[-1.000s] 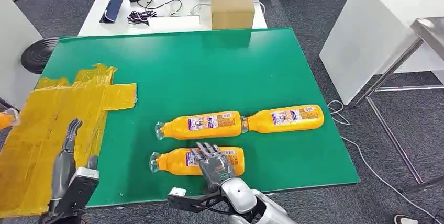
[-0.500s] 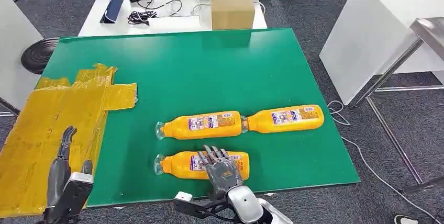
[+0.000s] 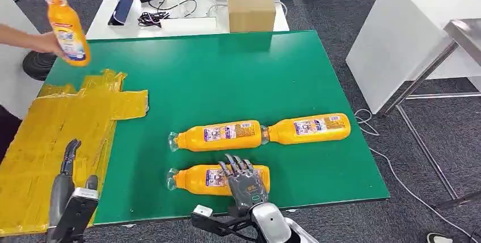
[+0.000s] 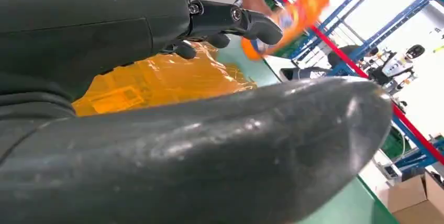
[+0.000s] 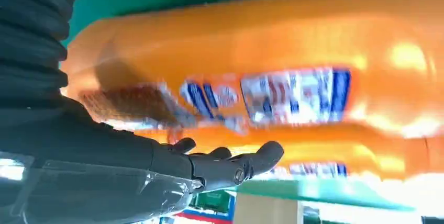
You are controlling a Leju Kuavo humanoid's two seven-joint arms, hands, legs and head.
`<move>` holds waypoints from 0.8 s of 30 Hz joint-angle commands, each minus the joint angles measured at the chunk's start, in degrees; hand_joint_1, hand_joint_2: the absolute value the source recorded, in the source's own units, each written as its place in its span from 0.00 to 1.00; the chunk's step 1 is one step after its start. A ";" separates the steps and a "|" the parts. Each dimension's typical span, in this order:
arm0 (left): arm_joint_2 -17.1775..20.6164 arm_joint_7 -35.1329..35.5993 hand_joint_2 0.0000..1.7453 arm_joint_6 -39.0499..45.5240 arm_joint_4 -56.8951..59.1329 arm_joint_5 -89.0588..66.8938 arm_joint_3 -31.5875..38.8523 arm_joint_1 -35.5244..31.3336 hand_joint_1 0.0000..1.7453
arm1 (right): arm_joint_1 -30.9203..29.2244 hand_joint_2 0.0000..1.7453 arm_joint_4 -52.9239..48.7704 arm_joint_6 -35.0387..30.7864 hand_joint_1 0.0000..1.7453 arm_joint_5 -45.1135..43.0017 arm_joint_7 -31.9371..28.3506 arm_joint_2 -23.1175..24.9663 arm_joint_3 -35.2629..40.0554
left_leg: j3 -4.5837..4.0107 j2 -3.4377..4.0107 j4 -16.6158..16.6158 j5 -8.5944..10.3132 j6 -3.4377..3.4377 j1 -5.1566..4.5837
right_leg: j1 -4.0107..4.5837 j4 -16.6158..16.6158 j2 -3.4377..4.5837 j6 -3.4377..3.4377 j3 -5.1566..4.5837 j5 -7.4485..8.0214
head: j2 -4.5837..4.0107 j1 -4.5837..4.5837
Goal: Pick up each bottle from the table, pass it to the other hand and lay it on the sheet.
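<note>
Three orange bottles lie on their sides on the green table (image 3: 227, 72), caps pointing left. Largest item after the table: the yellow sheet (image 3: 62, 124), taped over the table's left end. Cardboard box (image 3: 251, 6) sits on the white table behind. Far-right bottle (image 3: 309, 129) and middle bottle (image 3: 218, 135) lie end to end in one row; nearest bottle (image 3: 198, 178) lies just in front, near the table edge. Right hand (image 3: 245, 180) hovers just above the nearest bottle, fingers spread, not closed around it. Left hand (image 3: 68, 166) hovers over the sheet's near edge, fingers extended, holding nothing. A person's hand (image 3: 48, 43) holds a fourth bottle (image 3: 66, 25) upright above the table's far-left corner.
</note>
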 commanded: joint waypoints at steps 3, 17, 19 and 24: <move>-0.75 -0.24 0.00 -0.13 1.00 0.30 2.34 1.17 0.00 | 2.90 1.00 -1.59 0.05 0.00 1.99 1.20 -1.27 -1.41 | 0.11 0.00 -0.04 -0.03 -0.04 0.01 | 0.01 -0.06 0.00 0.00 0.12 -0.03 | 0.00 0.00; -0.70 0.83 0.00 -1.38 0.98 1.17 1.74 -0.57 0.00 | -0.31 1.00 5.08 5.61 0.00 1.47 3.12 0.64 -1.97 | 0.07 0.05 -0.02 -0.03 -0.07 0.03 | 0.03 -0.04 0.05 -0.01 0.07 0.01 | 0.00 0.00; -0.27 0.30 0.00 -1.24 1.75 1.89 1.21 -1.12 0.00 | -1.93 1.00 9.54 7.43 0.00 1.33 2.52 0.86 -0.86 | 0.14 0.07 -0.05 -0.03 -0.08 0.05 | 0.04 -0.08 0.07 -0.01 0.14 0.02 | 0.00 0.00; 0.03 -0.57 0.00 -1.40 2.92 2.95 1.36 -1.57 0.00 | -3.16 1.00 15.72 7.87 0.99 1.37 1.52 1.18 0.20 | 0.31 0.07 -0.16 -0.01 -0.09 0.05 | 0.04 -0.20 0.06 -0.02 0.31 0.03 | 0.00 0.00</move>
